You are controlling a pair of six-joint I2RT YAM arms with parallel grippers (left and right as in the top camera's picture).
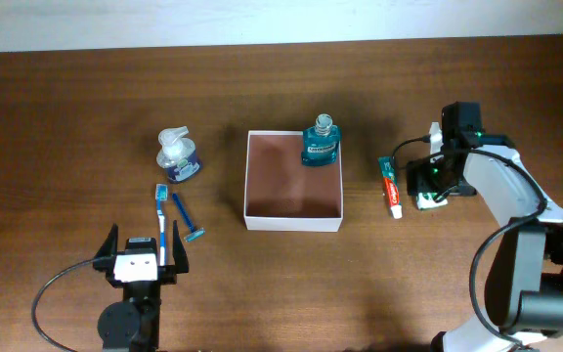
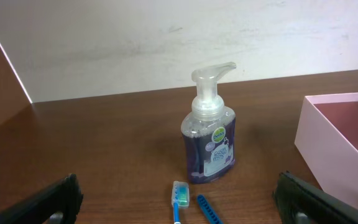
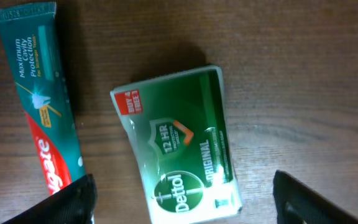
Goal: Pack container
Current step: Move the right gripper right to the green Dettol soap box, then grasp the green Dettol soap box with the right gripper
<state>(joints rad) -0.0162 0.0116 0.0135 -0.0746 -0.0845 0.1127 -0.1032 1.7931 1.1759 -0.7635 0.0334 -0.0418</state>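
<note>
Container (image 1: 292,224), a square shallow white cardboard box with a reddish-brown inside, is set mid-table. It is judged light and crushable, best taken by one wall. A teal plastic bottle (image 1: 321,143) is stood in its far right corner. A green wrapped soap bar (image 3: 179,165) is straddled, untouched, by the spread right gripper (image 3: 180,202). The left gripper (image 1: 145,249) is spread wide, empty.

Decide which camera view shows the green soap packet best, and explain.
The right wrist view: the soap packet lies centred, label readable. Overhead shows only a small green corner under the right claw; the left wrist view misses it.
</note>
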